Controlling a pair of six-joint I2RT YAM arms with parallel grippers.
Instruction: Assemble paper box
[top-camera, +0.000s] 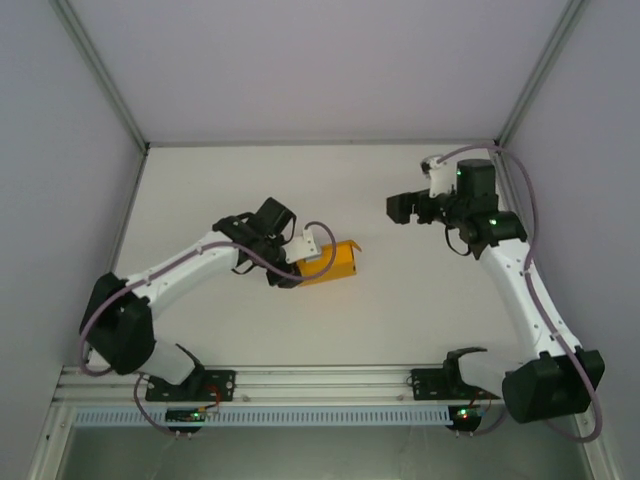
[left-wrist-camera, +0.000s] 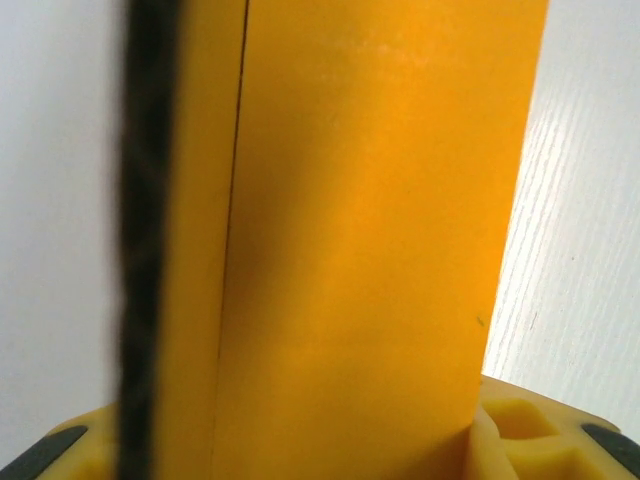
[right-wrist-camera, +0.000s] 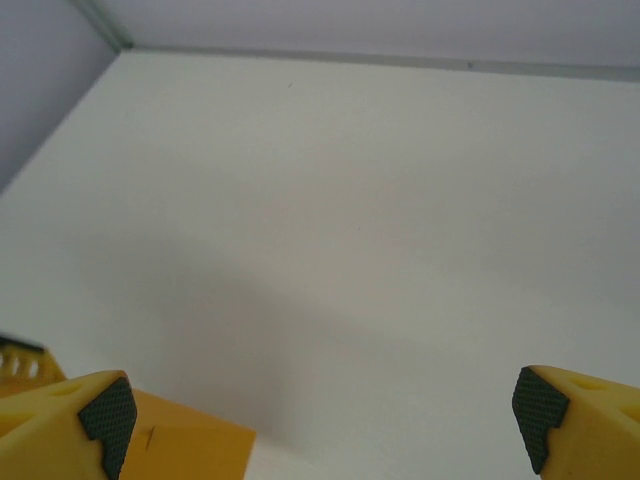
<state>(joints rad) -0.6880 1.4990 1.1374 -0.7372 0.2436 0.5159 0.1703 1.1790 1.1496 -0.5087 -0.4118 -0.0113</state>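
Observation:
The paper box (top-camera: 336, 262) is a small orange-yellow folded box held up above the white table near the middle. My left gripper (top-camera: 306, 256) is shut on its left end. In the left wrist view the box (left-wrist-camera: 370, 240) stands between the jaws, with a black strip along its left side. My right gripper (top-camera: 400, 208) hovers open to the right of the box and farther back, apart from it. In the right wrist view its fingertips (right-wrist-camera: 108, 415) stand wide apart with nothing between them, and a corner of the box (right-wrist-camera: 190, 450) shows at the lower left.
White table (top-camera: 250, 330) with grey walls on three sides and a metal frame post (top-camera: 100, 70) at each back corner. An aluminium rail (top-camera: 320, 380) carrying both arm bases runs along the near edge.

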